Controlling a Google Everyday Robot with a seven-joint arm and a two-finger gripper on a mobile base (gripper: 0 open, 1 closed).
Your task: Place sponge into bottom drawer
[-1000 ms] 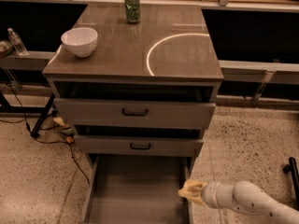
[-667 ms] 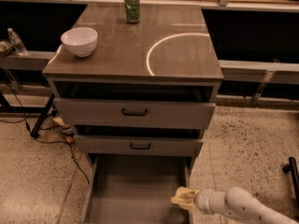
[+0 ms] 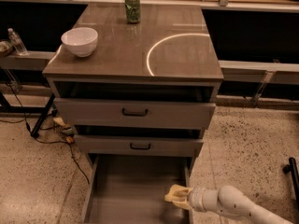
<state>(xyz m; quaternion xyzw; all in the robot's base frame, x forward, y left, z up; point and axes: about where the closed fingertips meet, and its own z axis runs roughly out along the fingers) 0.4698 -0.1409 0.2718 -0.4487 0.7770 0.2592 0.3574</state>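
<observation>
Where the sponge is: the sponge (image 3: 174,195) is off the floor at the tip of the gripper (image 3: 182,198), over the tray of the bottom drawer (image 3: 131,190), just inside its right-hand wall, near the front corner.
Gripper: low at the right of the drawer, at the end of the white arm (image 3: 233,204) that comes in from the lower right corner; it looks pressed together on the sponge, pinching the soft block from the side.
Bottom drawer: pulled well out, its flat grey floor bare as far as can be seen; the front edge is cut off by the lower border of the view.
Upper drawers: the top drawer (image 3: 134,112) and the middle drawer (image 3: 140,146) each sit slightly out, black handles facing forward; neither blocks the way down into the tray.
Cabinet top: a white bowl (image 3: 80,41) on the left and a green can (image 3: 132,7) at the back, both well apart from the work.
Done: the drawer is open and the sponge is picked up and brought over the drawer's tray.
Left: by the look of it, a short move inward over the floor, a slight lowering, then letting go and drawing the arm clear.
Risk: released here, the sponge could catch on the wall and tip out onto the speckled floor.
</observation>
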